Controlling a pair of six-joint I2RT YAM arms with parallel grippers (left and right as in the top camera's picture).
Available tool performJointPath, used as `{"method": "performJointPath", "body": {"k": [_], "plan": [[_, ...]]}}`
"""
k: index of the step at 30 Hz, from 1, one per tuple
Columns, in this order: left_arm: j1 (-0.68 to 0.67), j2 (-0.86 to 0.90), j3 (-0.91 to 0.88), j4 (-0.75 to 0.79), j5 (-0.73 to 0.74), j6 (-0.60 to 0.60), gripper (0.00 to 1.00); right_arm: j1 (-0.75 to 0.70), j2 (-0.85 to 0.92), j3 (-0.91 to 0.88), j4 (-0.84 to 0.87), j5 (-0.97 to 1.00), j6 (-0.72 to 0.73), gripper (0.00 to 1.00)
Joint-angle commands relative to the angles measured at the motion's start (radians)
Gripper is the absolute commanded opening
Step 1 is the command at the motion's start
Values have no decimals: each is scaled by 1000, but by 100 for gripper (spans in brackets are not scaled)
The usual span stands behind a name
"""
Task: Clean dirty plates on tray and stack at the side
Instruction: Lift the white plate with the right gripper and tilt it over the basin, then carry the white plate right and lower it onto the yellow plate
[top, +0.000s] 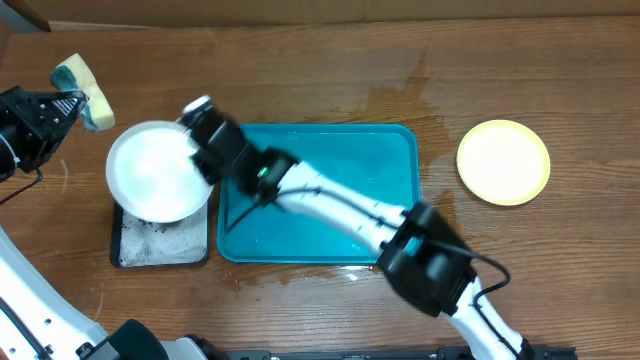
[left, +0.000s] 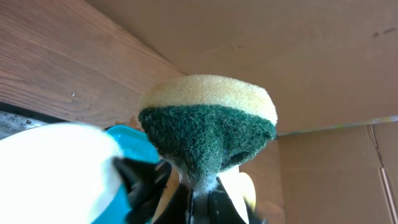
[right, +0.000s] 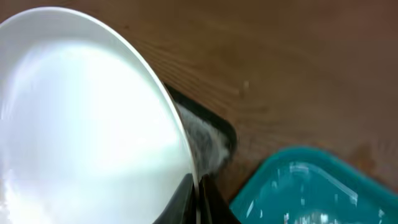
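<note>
Overhead | right end effector (top: 198, 140) clamped on white plate (top: 152, 172) rim, plate just ahead of it, over black tray (top: 160, 250) | left end effector (top: 72, 103) pinching sponge (top: 88, 88), near plate | we'd carry plate to the right and set it on the yellow plate.

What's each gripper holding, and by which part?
Left gripper: the sponge, pinched at its green scouring face. Right gripper: the white plate, clamped at its rim.

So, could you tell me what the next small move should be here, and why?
Probably move the right gripper, shut on the white plate, across to the yellow plate to set it down there. The right gripper grips the plate's rim, holding it over the black tray, and the sponge is clear of it.
</note>
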Motion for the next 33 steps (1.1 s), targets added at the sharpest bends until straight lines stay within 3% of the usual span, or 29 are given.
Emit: {"method": "performJointPath", "body": {"k": [1, 10, 20, 27, 33], "plan": [[4, -27, 25, 17, -14, -10, 4, -126, -103, 23, -101, -293, 236, 4], [-4, -27, 25, 23, -145, -11, 4, -418, -181, 23, -513, -275, 248, 4], [-123, -21, 25, 19, -466, -11, 4, -846, -266, 23, -900, -100, 248, 4], [-202, 0, 24, 25, -554, -11, 4, -1176, -266, 7, -1044, -47, 238, 4], [-221, 32, 24, 22, -560, -10, 4, -1331, -264, -72, -1030, -46, 203, 4]]}}
